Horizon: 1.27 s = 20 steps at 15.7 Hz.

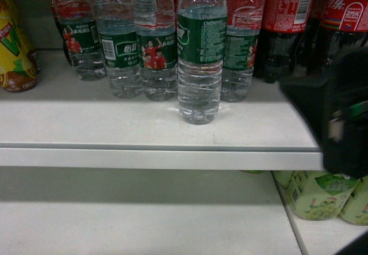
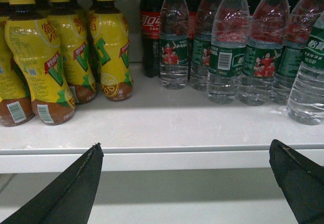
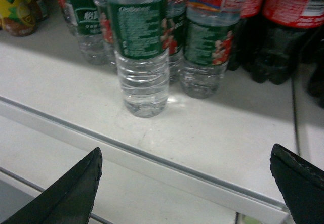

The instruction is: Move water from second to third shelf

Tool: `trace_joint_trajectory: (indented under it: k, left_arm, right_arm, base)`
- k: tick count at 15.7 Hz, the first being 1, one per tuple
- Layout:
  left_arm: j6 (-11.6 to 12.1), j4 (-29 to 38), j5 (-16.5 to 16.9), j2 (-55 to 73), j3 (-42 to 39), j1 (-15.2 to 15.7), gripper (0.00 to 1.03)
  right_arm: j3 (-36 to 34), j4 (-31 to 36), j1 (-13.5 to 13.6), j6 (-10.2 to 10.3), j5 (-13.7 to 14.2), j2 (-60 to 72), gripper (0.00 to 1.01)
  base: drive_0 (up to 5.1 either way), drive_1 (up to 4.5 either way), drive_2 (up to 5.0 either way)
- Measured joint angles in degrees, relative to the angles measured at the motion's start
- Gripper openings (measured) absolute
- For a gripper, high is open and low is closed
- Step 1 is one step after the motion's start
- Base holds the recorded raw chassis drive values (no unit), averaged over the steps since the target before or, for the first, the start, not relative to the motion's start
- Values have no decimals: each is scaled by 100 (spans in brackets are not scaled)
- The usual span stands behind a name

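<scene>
One water bottle [image 1: 200, 53], clear with a dark green label, stands in front of the row of like bottles [image 1: 118, 42] on the upper white shelf [image 1: 144, 131]. In the right wrist view this front bottle [image 3: 143, 57] stands beyond the shelf edge, left of centre. My right gripper [image 3: 186, 153] is open and empty, short of the shelf lip. The right arm [image 1: 339, 111] shows as a blurred black mass at the right in the head view. My left gripper [image 2: 186, 148] is also open and empty, level with the shelf edge, with the front bottle [image 2: 310, 77] far to its right.
Yellow-labelled tea bottles [image 2: 45, 62] fill the shelf's left end. Dark cola bottles with red labels [image 1: 287, 25] stand to the right of the water. A lower white shelf [image 1: 138, 214] lies beneath, with pale green bottles [image 1: 316, 194] at its right.
</scene>
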Motion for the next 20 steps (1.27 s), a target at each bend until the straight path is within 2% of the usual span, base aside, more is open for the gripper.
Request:
trace_joint_trajectory:
  k: [3, 8, 11, 16, 17, 18, 20]
  left_arm:
    - [-2, 2, -2, 0, 0, 0, 98]
    - [-2, 0, 0, 0, 0, 0, 98]
    - [0, 0, 0, 0, 0, 0, 98]
    - [-2, 0, -2, 0, 0, 0, 98]
    - [-2, 0, 0, 0, 0, 0, 98]
    - [0, 0, 0, 0, 0, 0, 98]
    - [-2, 0, 0, 0, 0, 0, 98]
  right_arm:
    - [323, 229, 319, 31, 149, 680, 98]
    - [903, 455, 625, 166, 273, 1252, 98]
    - [1316, 468, 728, 227, 339, 1552, 98]
    - [1971, 459, 879, 518, 404, 2063, 98]
    - [2157, 446, 879, 564, 457, 2218, 98]
    - [2498, 363, 872, 651, 715, 2616, 98]
    - [3104, 321, 863, 658, 1040, 3163, 98]
  base:
    - [0, 0, 0]
    - [0, 0, 0]
    - [0, 0, 0]
    - [0, 0, 0]
    - [0, 0, 0]
    - [0, 0, 0]
    - [0, 0, 0]
